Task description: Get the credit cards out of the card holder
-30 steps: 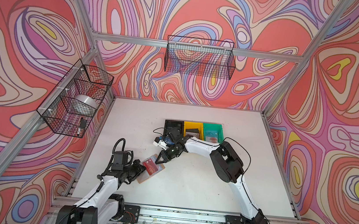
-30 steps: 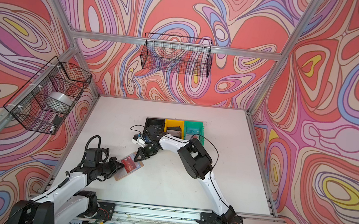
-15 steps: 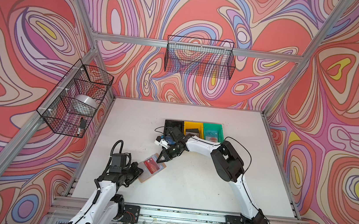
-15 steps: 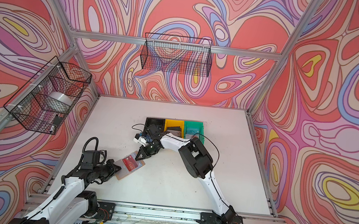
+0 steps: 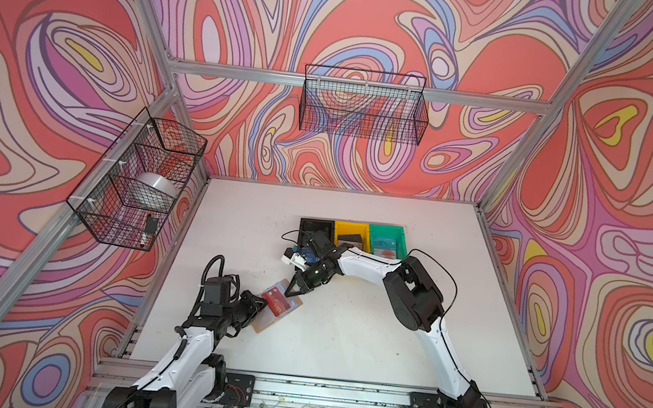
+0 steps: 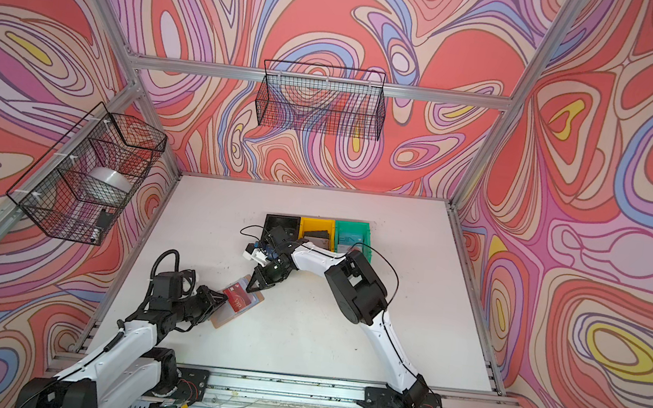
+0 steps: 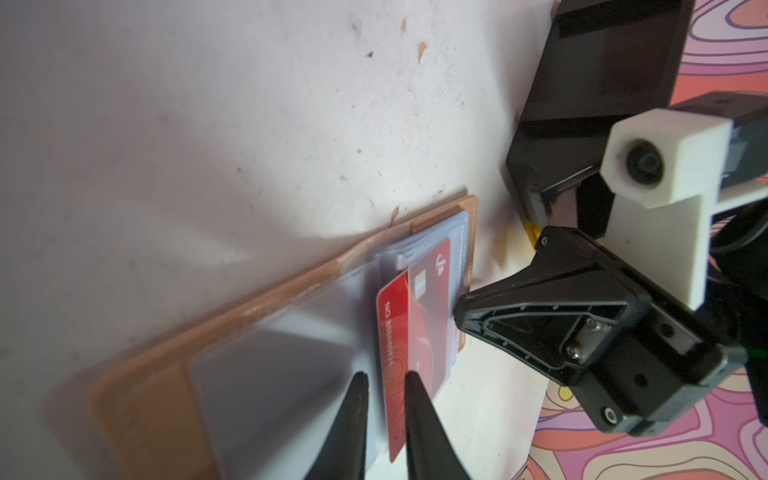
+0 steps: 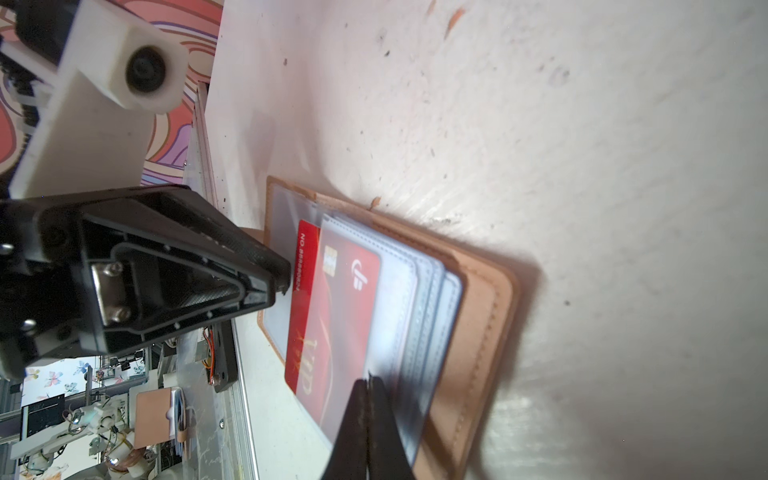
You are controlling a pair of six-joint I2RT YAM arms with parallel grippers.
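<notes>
The tan card holder (image 5: 262,325) (image 6: 222,321) lies open on the white table, its clear sleeve pages fanned out. A red credit card (image 7: 415,324) (image 8: 332,316) with gold "VIP" lettering sticks partly out of one sleeve. My left gripper (image 7: 382,378) (image 5: 259,302) is slightly open, with the card's free edge between its fingers and a gap on one side. My right gripper (image 8: 369,380) (image 5: 288,293) is shut on the edge of that sleeve page at the holder's far side. A blue card (image 5: 383,244) lies in the green bin.
Black (image 5: 316,225), yellow (image 5: 351,229) and green (image 5: 386,232) bins stand in a row just behind the right wrist. Wire baskets hang on the left wall (image 5: 139,179) and back wall (image 5: 363,104). An aluminium rail (image 5: 337,390) runs along the table's front edge.
My left gripper's jaws have parted a little round the red card, and the left arm has barely moved. The right gripper has stayed at the holder.
</notes>
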